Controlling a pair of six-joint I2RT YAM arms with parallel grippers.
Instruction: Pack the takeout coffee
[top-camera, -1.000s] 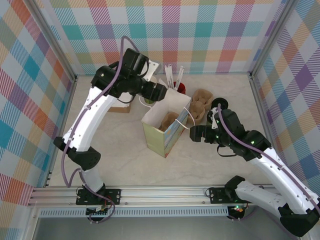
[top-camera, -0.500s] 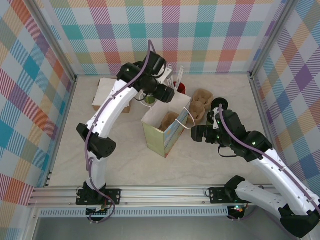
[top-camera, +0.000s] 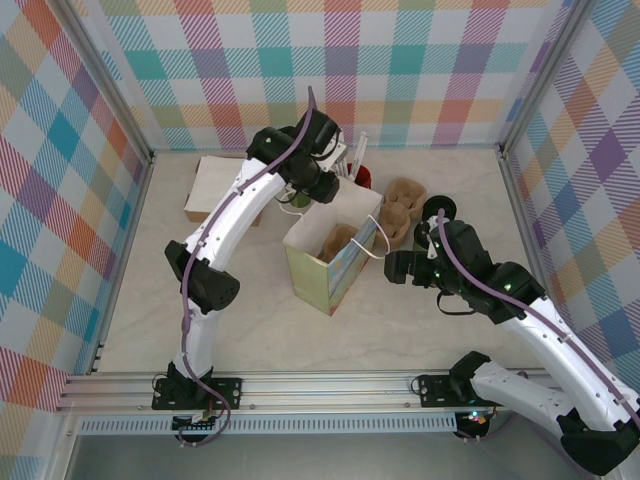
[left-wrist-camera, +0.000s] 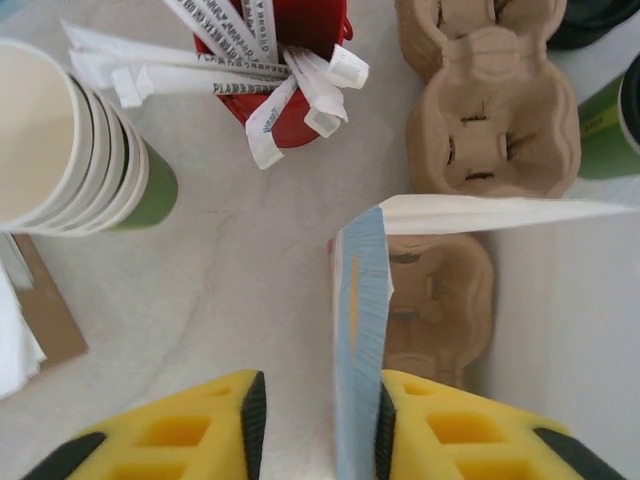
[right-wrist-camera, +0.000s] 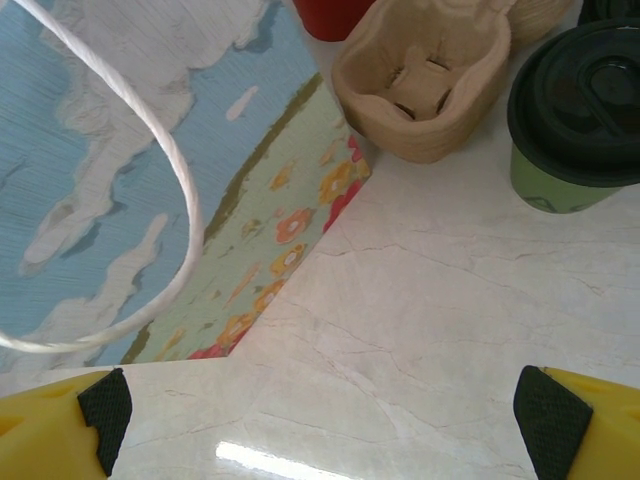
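Observation:
The takeout coffee (right-wrist-camera: 575, 110), an olive-green cup with a black lid, stands on the table right of the paper bag (top-camera: 330, 255); in the top view it (top-camera: 438, 209) sits just behind my right arm. My right gripper (right-wrist-camera: 328, 420) (top-camera: 398, 266) is open over bare table between bag and coffee, holding nothing. My left gripper (left-wrist-camera: 318, 425) (top-camera: 322, 192) is at the bag's back corner. The bag's blue upper edge (left-wrist-camera: 360, 330) stands between its fingers, against the right pad (left-wrist-camera: 384, 430), with a gap to the left pad (left-wrist-camera: 254, 430).
Brown pulp cup carriers (left-wrist-camera: 490, 110) (right-wrist-camera: 430, 80) lie behind the bag's right side. A red cup of white sticks (left-wrist-camera: 295, 40) and a stack of lidless green cups (left-wrist-camera: 70, 140) stand behind the bag. A flat cardboard piece (top-camera: 215, 185) lies back left. The bag's white cord handle (right-wrist-camera: 185, 210) hangs near my right gripper.
The left arm has swung right and come down on the bag's back corner, and its jaws have narrowed around the bag's edge. The right arm has not moved.

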